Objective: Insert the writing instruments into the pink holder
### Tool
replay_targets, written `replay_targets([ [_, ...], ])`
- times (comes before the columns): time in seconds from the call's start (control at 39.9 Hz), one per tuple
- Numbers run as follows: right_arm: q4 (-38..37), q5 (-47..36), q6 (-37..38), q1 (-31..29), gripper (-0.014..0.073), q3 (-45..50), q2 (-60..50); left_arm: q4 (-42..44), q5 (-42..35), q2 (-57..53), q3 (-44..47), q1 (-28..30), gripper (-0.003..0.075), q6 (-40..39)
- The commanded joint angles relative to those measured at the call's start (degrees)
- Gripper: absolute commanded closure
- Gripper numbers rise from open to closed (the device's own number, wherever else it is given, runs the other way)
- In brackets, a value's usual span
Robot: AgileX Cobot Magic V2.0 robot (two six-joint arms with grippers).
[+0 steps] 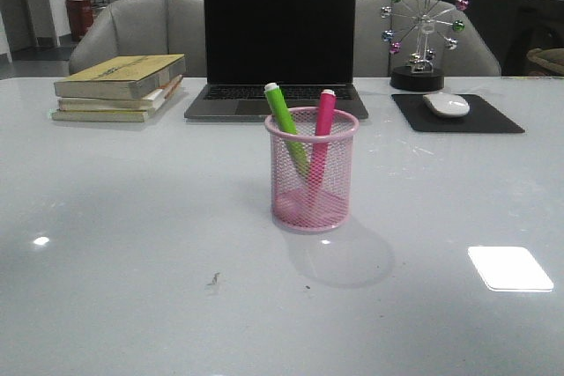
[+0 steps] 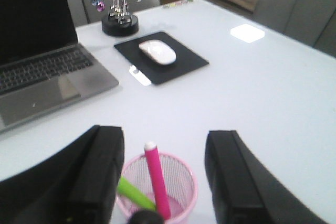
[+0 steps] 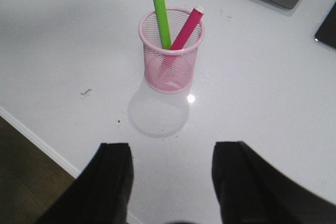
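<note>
The pink holder [image 1: 312, 184] stands upright mid-table, in front of the laptop. Inside it lean the green marker [image 1: 285, 126] and the magenta marker [image 1: 322, 134], tips poking above the rim. In the left wrist view the pink holder [image 2: 178, 174] sits below and between the wide-apart fingers of my left gripper [image 2: 165, 145], open, holding nothing; the magenta marker [image 2: 157, 179] and green marker [image 2: 135, 194] show inside. My right gripper [image 3: 173, 153] is open and empty, well back from the pink holder [image 3: 170, 61] near the table's front edge. Neither gripper shows in the front view.
An open laptop [image 1: 278, 41] stands behind the holder. Stacked books [image 1: 119, 85] lie at the back left. A white mouse [image 1: 447, 104] on a black pad [image 1: 458, 114] and a ferris-wheel ornament [image 1: 423, 33] are at the back right. The table edge [image 3: 37, 140] runs near my right gripper.
</note>
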Motion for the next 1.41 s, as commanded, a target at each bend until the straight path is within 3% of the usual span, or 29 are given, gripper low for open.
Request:
replay_targets([
  [0.0, 0.1, -4.0, -0.3, -0.4, 0.0132, -1.5, -0.2, 0.8, 9.0, -8.1, -1.5, -0.5, 0.0295, -0.2],
  [0.08, 0.1, -4.0, -0.3, -0.4, 0.0132, -1.5, -0.2, 0.8, 14.0, -13.5, 0.8, -0.5, 0.0295, -0.2],
  [0.45, 0.1, -4.0, -0.3, -0.4, 0.0132, -1.5, -0.2, 6.6, 24.5, -39.4, 21.7, -0.5, 0.0295, -0.2],
  [0.65, 0.1, -3.7, -0.3, -0.4, 0.0144, -1.5, -0.2, 9.3, 26.7, -42.7, 25.9, -0.4, 0.0296, -1.4],
  [0.7, 0.1, -3.7, -0.3, -0.4, 0.0213, -1.5, -0.2, 9.3, 26.7, -42.7, 25.9, -0.4, 0.0325, -2.0],
  [0.83, 0.1, -3.6, -0.3, -0.4, 0.0495, -1.5, -0.2, 8.8, 26.7, -42.7, 25.9, -0.4, 0.0577, -2.0],
  [0.88, 0.1, -3.6, -0.3, -0.4, 0.0576, -1.5, -0.2, 7.9, 26.7, -42.7, 25.9, -0.4, 0.0628, -2.0],
  [1.15, 0.1, -3.6, -0.3, -0.4, 0.0564, -1.5, -0.2, 7.9, 26.9, -43.9, 25.9, -0.5, 0.0629, -2.0],
  [1.2, 0.1, -3.7, -0.3, -0.4, 0.0564, -1.5, -0.2, 8.8, 26.3, -46.7, 25.9, 2.7, 0.0629, -2.0],
  [1.38, 0.1, -3.7, -0.3, -0.4, 0.0564, -1.5, -0.2, 3.4, 13.6, -65.8, 38.6, 25.4, 0.0629, -2.0],
])
